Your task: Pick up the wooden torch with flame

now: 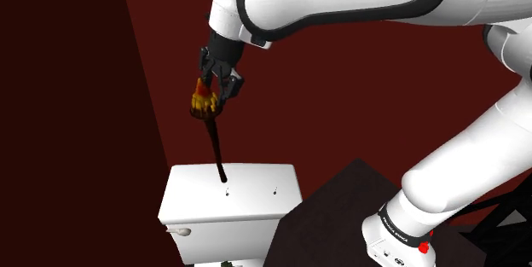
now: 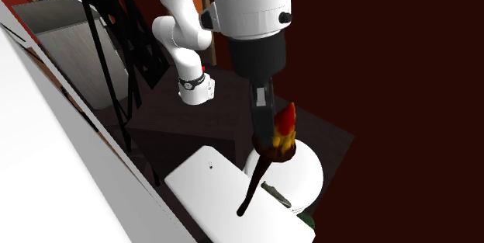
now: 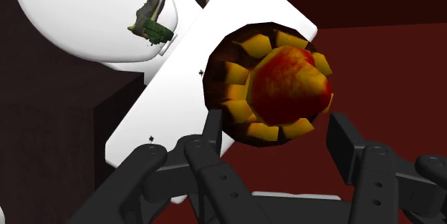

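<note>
The torch [image 1: 205, 103] hangs nearly upright, its dark brown stick pointing down and its red and yellow flame head [image 2: 282, 134] on top. My gripper [image 1: 215, 82] is shut on the head from above. In the wrist view the two fingers [image 3: 213, 126] clasp the round head [image 3: 276, 86] from both sides, with the head off-centre, towards the top of the picture. The stick's lower end [image 2: 245, 205] reaches the white toilet tank lid [image 1: 256, 190]; whether it touches the lid I cannot tell.
A round white toilet lid [image 2: 309, 173] lies beside the tank lid [image 2: 209, 195], with a small grey-green object [image 2: 276, 195] on it. Dark red walls stand behind. Black tripod legs [image 2: 116, 71] and a grey cabinet [image 2: 77, 47] are near the arm's base.
</note>
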{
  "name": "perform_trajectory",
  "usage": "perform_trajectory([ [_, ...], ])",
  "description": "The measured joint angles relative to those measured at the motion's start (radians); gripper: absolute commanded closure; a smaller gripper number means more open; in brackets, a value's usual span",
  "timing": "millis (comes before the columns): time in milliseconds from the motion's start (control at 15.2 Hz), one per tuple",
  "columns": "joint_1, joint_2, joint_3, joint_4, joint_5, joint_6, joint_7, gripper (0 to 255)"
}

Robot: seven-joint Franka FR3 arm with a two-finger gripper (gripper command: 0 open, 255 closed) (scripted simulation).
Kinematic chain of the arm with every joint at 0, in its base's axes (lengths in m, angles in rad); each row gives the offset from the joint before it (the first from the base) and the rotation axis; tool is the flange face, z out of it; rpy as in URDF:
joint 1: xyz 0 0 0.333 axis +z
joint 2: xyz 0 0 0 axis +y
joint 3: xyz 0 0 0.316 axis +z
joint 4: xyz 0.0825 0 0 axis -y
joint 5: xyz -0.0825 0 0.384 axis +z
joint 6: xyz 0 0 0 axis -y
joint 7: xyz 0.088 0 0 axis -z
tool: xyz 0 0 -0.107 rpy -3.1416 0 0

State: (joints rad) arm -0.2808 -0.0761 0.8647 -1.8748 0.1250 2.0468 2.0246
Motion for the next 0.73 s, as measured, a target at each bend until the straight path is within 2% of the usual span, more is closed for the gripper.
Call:
perform_trajectory([
  [726, -0.003, 0.011, -0.001, 0.151, -0.015, -0.143, 0.016, 255],
])
